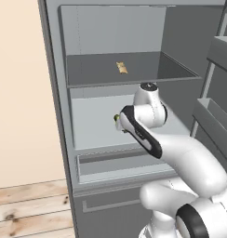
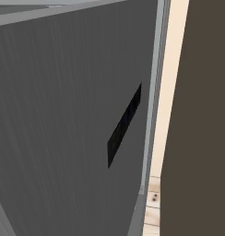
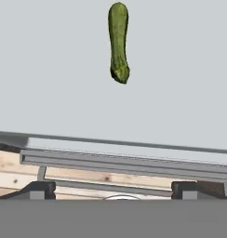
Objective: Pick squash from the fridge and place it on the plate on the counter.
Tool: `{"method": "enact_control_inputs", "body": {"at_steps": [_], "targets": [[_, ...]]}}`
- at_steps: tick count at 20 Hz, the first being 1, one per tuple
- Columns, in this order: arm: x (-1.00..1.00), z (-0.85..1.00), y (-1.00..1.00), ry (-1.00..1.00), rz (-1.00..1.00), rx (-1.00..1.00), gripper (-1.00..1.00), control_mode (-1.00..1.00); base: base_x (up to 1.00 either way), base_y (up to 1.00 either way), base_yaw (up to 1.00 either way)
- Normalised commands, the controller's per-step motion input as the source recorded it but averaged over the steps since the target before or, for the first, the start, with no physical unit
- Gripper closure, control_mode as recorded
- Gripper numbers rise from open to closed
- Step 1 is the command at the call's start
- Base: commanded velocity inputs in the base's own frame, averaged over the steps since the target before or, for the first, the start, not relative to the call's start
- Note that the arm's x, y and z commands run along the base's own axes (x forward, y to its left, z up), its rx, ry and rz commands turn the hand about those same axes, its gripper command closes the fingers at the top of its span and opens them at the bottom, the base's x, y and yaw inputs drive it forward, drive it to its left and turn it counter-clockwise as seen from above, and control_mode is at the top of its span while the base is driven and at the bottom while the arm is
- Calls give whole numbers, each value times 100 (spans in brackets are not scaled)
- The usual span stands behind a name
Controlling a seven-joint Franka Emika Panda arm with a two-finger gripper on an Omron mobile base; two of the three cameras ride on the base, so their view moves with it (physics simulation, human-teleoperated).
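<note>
The fridge stands open, and my arm reaches in over its middle shelf. The squash, dark green and slim, lies lengthwise on the pale shelf floor in the hand view, well ahead of the fingertips. My gripper is open with nothing between its fingers, back near the shelf's front lip. In the left base view a small green end of the squash peeks out beside my forearm. The plate and counter are out of view.
A tan packet lies on the upper shelf. Door bins jut out at the right, and a drawer sits under the middle shelf. The door's dark outer face with a black handle slot fills the right base view.
</note>
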Motion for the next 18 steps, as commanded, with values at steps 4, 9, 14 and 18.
{"method": "enact_control_inputs", "body": {"at_steps": [4,9,14,18], "targets": [[51,-26,0,0,1,0,-100,-100,0,0,0],[56,-13,0,0,0,1,-100,-100,0,0,0],[59,0,0,0,0,0,-100,-100,0,0,0],[59,-10,6,0,0,0,-100,-100,0,0,0]]}}
